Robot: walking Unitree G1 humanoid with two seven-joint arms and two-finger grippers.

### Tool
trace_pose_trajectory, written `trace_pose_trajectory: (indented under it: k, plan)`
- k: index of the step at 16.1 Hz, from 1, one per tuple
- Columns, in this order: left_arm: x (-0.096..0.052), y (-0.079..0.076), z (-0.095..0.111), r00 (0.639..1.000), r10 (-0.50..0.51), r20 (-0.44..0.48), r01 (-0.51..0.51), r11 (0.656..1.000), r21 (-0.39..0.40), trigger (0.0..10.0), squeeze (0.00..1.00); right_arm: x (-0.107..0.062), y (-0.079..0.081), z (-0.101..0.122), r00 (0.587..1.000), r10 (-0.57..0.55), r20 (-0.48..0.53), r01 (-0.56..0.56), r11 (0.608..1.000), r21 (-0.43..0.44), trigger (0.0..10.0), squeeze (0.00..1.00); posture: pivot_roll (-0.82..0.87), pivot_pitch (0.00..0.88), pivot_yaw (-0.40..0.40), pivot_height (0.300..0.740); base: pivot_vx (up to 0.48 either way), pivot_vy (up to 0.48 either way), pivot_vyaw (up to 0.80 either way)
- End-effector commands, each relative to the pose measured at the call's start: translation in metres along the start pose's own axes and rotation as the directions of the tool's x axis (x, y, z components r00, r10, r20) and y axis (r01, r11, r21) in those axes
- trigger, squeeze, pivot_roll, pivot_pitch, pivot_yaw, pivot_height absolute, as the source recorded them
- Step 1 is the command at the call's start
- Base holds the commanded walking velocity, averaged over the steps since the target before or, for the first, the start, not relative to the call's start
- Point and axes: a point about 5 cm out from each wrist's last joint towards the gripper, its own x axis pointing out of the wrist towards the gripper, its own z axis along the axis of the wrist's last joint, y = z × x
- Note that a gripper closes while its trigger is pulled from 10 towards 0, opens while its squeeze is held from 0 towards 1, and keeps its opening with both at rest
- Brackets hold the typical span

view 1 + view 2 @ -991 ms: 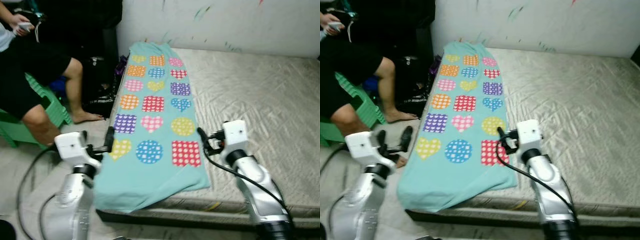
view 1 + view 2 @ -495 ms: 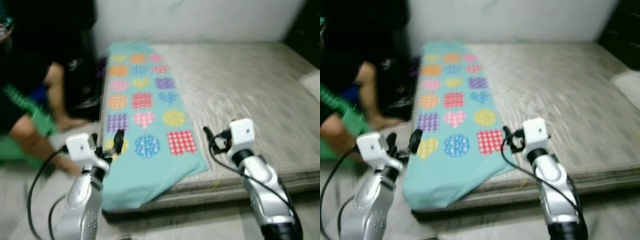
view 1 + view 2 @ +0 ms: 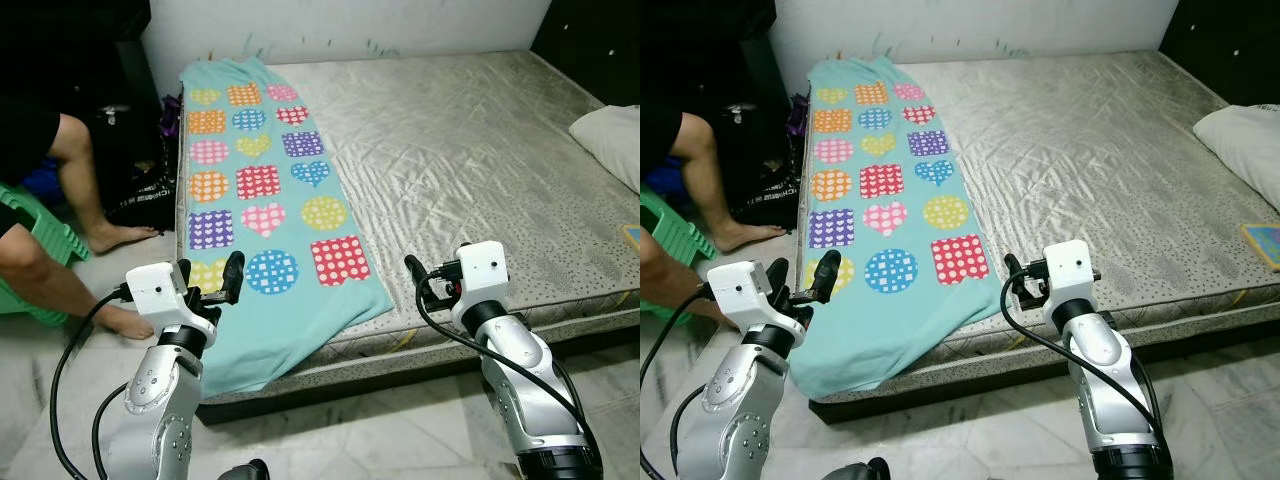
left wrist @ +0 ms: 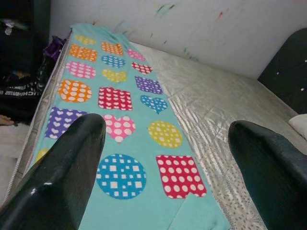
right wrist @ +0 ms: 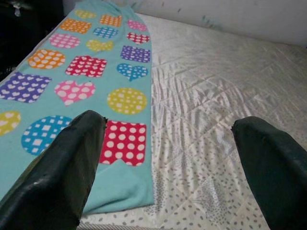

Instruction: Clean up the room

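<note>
A teal blanket (image 3: 262,200) printed with dotted hearts, circles and squares lies along the left side of a bare grey mattress (image 3: 470,150), its near end hanging over the mattress edge. My left gripper (image 3: 208,280) hovers open beside the blanket's near left edge, holding nothing. My right gripper (image 3: 422,282) is open over the mattress's front edge, just right of the blanket's near corner. In the wrist views both pairs of black fingers (image 4: 72,167) (image 5: 62,163) stand wide apart with the blanket beyond them.
A person sits on a green stool (image 3: 45,235) at the left, one bare foot (image 3: 120,236) on the floor by the bed. A black bag (image 3: 150,195) leans against the bed side. A white pillow (image 3: 610,140) and a flat colourful item (image 3: 632,236) lie at the mattress's right.
The camera has swung right and pulled back, bringing the pillow and the mattress's right side into view. Both arms keep the same raised pose with grippers open.
</note>
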Motion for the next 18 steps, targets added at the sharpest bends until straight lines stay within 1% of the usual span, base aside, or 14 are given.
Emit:
trace_pose_trajectory:
  k: [1,3,6,9,12,14,15,17,18]
  plan:
    - [-0.0006,0.0006,0.0028,1.000,0.004,0.007,-0.004,1.000,0.011,10.0,0.00,0.0010,0.0000,0.0015,1.000,-0.003,0.004,0.003,1.000,0.001,10.0,0.00,-0.09,0.107,-0.027,0.740,0.000,0.480,0.00]
    - [-0.0005,0.0003,0.0028,1.000,0.004,0.007,-0.004,1.000,0.013,10.0,0.00,0.0013,0.0000,0.0016,1.000,-0.002,0.005,0.002,1.000,0.002,10.0,0.00,-0.09,0.108,-0.027,0.740,0.000,0.480,0.00]
    - [0.0001,0.0010,0.0025,1.000,0.007,0.004,-0.007,1.000,0.019,10.0,0.00,0.0017,0.0000,0.0016,1.000,-0.003,0.006,0.003,1.000,0.001,10.0,0.00,-0.09,0.103,-0.027,0.740,0.000,0.322,0.00]
    - [0.0018,-0.0019,0.0050,1.000,-0.017,0.026,0.016,1.000,0.017,10.0,0.00,0.0030,-0.0015,0.0035,1.000,-0.006,0.013,0.006,1.000,-0.002,10.0,0.00,-0.09,0.099,-0.026,0.740,0.000,0.000,0.00]
    - [0.0026,-0.0014,0.0069,0.999,-0.018,0.040,0.017,1.000,0.014,10.0,0.00,0.0035,-0.0009,0.0051,1.000,-0.004,0.022,0.004,1.000,0.007,10.0,0.00,-0.09,0.091,-0.026,0.740,0.000,0.000,0.00]
    - [0.0034,-0.0016,0.0089,0.998,-0.034,0.054,0.033,0.999,0.019,10.0,0.00,0.0040,0.0012,0.0091,0.999,0.012,0.049,-0.012,1.000,-0.015,10.0,0.00,-0.09,0.090,-0.027,0.740,0.000,0.000,0.00]
    - [0.0034,-0.0016,0.0088,0.998,-0.033,0.054,0.032,0.999,0.018,10.0,0.00,0.0041,0.0014,0.0101,0.998,0.014,0.057,-0.014,1.000,-0.014,10.0,0.00,-0.09,0.090,-0.027,0.740,0.255,0.000,0.00]
    - [0.0028,-0.0018,0.0086,0.998,-0.036,0.056,0.035,0.999,0.021,10.0,0.00,0.0042,0.0004,0.0104,0.998,0.003,0.059,-0.002,1.000,-0.020,10.0,0.00,-0.09,0.091,-0.026,0.740,0.349,0.000,0.73]
    - [0.0023,-0.0019,0.0082,0.998,-0.038,0.055,0.037,0.999,0.023,10.0,0.00,0.0041,0.0000,0.0100,0.998,0.000,0.057,0.001,1.000,-0.013,10.0,0.00,-0.09,0.092,-0.025,0.740,0.364,0.000,0.00]
